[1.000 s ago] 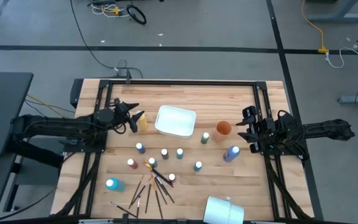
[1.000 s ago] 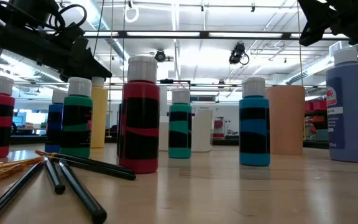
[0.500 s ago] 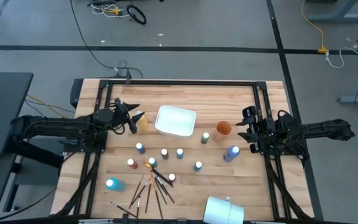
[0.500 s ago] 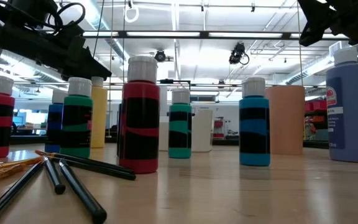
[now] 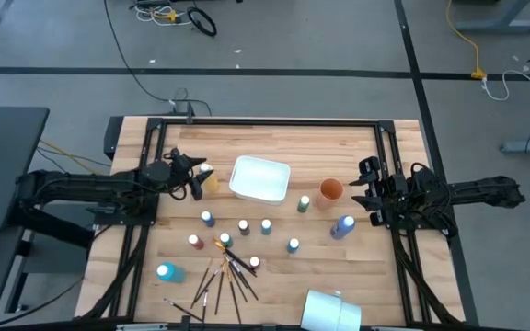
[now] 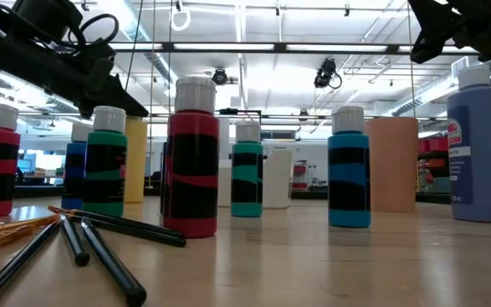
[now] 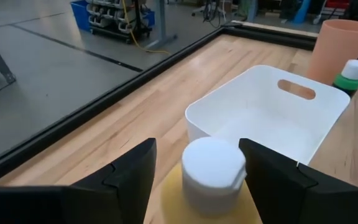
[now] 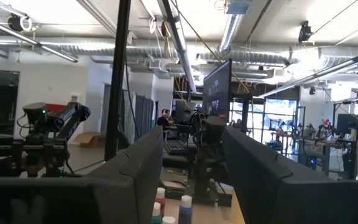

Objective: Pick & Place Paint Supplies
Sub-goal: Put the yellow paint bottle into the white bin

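A yellow paint bottle (image 5: pixel 211 182) stands upright on the table left of the white bin (image 5: pixel 260 179). My left gripper (image 5: pixel 198 176) is open, level with the bottle's white cap (image 7: pixel 213 174), one finger on each side of it. Several more small bottles (image 5: pixel 244 226) stand mid-table, with a larger purple one (image 5: pixel 342 226) to the right. Dark-tipped brushes (image 5: pixel 224 276) lie fanned near the table's near edge. My right gripper (image 5: pixel 366 188) is open and waits by the orange cup (image 5: pixel 330 189). My left gripper has its fingers (image 7: pixel 126 180) on either side of the yellow bottle's white cap, coming level from the table's left. Whether they touch it, I cannot tell. The bottle stands upright on its base.
The white bin sits just beyond the yellow bottle, toward the right. A green bottle (image 5: pixel 303 204) stands by the orange cup. A blue bottle (image 5: pixel 166 272) and a white object (image 5: pixel 331 311) sit near the near edge. Black frame rails (image 5: pixel 274 121) border the table.
My left gripper has sunk a little onto the yellow bottle; in the low view the arm now hides the bottle's cap. The bottle has stayed in place.
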Controlling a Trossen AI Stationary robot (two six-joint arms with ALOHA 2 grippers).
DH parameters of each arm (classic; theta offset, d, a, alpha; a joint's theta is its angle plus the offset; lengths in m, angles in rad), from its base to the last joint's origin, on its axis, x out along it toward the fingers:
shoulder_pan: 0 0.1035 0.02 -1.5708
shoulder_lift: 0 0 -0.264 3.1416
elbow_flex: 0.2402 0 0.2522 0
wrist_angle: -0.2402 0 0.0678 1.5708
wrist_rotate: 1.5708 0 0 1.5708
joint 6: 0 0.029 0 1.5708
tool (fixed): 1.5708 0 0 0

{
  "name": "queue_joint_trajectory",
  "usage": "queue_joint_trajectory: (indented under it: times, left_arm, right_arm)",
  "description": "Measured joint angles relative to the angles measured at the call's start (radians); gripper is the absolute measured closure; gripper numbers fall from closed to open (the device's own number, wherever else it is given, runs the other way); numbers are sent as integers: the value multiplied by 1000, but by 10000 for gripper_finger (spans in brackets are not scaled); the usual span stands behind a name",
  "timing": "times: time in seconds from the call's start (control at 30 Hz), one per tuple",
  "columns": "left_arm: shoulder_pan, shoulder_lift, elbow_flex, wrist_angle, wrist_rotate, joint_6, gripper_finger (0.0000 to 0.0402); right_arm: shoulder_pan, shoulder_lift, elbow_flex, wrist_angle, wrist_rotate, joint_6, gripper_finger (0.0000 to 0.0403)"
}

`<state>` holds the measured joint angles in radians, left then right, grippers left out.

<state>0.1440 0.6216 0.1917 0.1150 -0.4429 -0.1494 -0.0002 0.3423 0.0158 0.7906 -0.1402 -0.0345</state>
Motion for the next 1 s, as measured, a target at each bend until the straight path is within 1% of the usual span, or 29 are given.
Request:
queue_joint_trajectory:
  times: [0.1, 0.23, 0.27, 0.33, 0.43, 0.5, 0.6, 0.77, 0.83, 0.9, 1.0]
  left_arm:
    - [0, 0, 0, 3, 14, 11, 201]
    - [0, 0, 0, 5, 18, 7, 267]
    - [0, 0, 0, 8, 18, 6, 275]
    - [0, 0, 0, 25, 13, 10, 275]
    - [0, 0, 9, 94, -2, 57, 275]
    - [0, 0, 48, 106, -16, 96, 275]
    - [0, 0, 142, 106, -6, 162, 275]
    - [0, 23, 286, 80, 99, 211, 275]
    - [0, 51, 311, 86, 151, 213, 275]
    - [0, 95, 322, 108, 175, 211, 275]
    - [0, 186, 323, 153, 172, 206, 275]
  right_arm:
    - [0, 0, 0, 0, 0, 0, 231]
    - [0, 0, 0, 0, 0, -1, 231]
    - [0, 0, 0, 0, 0, -1, 231]
    - [0, 0, 0, 0, 0, -1, 231]
    - [0, 0, 0, 1, 0, -1, 231]
    - [0, 0, 0, 1, 0, -1, 231]
    - [0, 0, 0, 1, 0, -4, 231]
    - [0, 0, 0, 8, 1, -10, 231]
    - [0, 0, 0, 18, 1, -10, 231]
    - [0, 0, 0, 23, 1, -10, 231]
    - [0, 0, 0, 30, 1, -9, 231]
